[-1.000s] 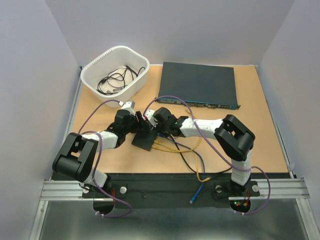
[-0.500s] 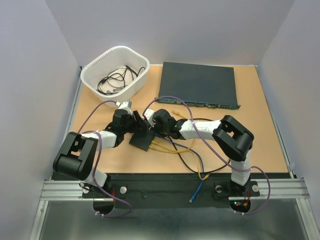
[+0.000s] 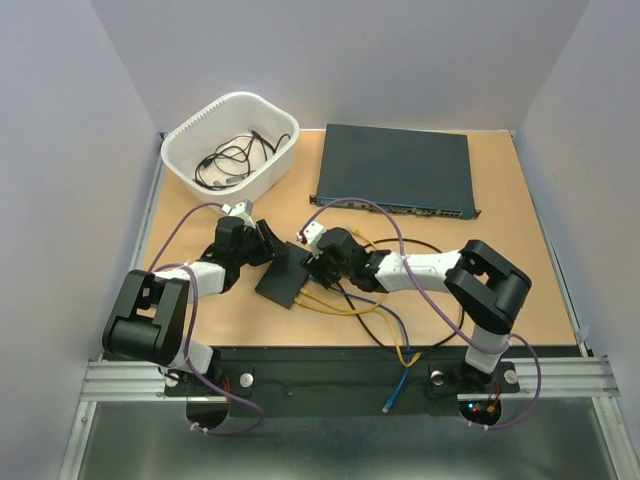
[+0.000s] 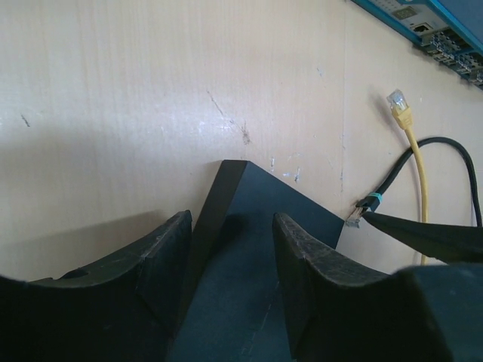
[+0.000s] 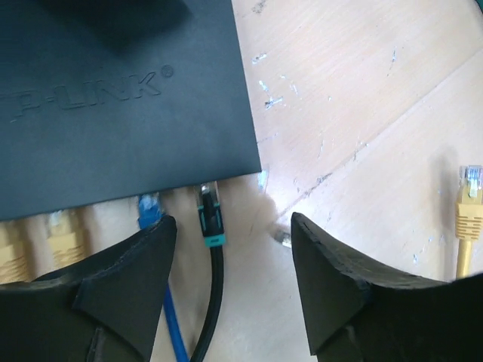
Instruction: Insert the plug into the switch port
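The small black box (image 3: 283,275) lies tilted between the two arms. My left gripper (image 4: 230,226) is closing on its far edge, one finger (image 4: 162,256) at the side wall and one (image 4: 317,271) over the top face. The black plug (image 5: 210,219) with a teal boot has its tip in the switch port (image 5: 205,187) at the box's edge (image 5: 121,192). My right gripper (image 5: 234,226) stands open around this plug, touching neither side of it. In the top view the right gripper (image 3: 318,264) sits just right of the box.
A blue plug (image 5: 149,207) and yellow plugs (image 5: 64,234) sit in neighbouring ports. A loose yellow plug (image 5: 469,200) lies to the right. Cables (image 3: 360,305) trail toward the front edge. The large dark unit (image 3: 395,168) and a white basket (image 3: 270,170) stand behind.
My right gripper has opened and let go of the black plug, then drawn back slightly to the right. The left gripper and the box have shifted a little to the left.
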